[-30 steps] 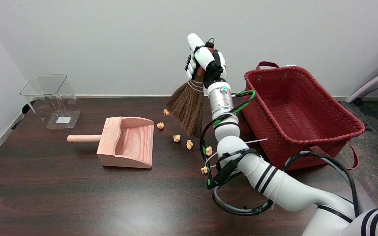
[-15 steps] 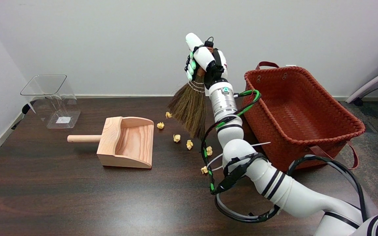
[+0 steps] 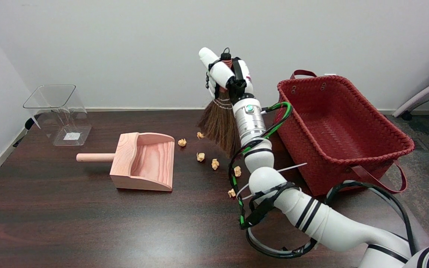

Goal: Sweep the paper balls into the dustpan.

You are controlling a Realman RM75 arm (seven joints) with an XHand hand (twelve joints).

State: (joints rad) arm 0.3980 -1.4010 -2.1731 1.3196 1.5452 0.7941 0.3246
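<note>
My right hand (image 3: 223,76) grips the handle of a small brown whisk broom (image 3: 219,124), bristles hanging down to the dark table behind the paper balls. Several small orange paper balls lie scattered on the table: one (image 3: 182,142) close to the dustpan's mouth, one (image 3: 200,135) at the bristles' left edge, others (image 3: 200,156) (image 3: 215,163) (image 3: 237,171) (image 3: 231,193) trailing toward my forearm. The wooden dustpan (image 3: 143,160) lies left of them, open side facing right, its round handle (image 3: 94,157) pointing left.
A red woven basket (image 3: 339,130) stands at the right, close beside my arm. A clear plastic bin (image 3: 59,113) sits at the back left corner. The wall runs along the table's far edge.
My hand and the broom have tilted slightly left. The ball at the bristles' left edge has shifted a little to the right. The other balls and the dustpan have not moved.
</note>
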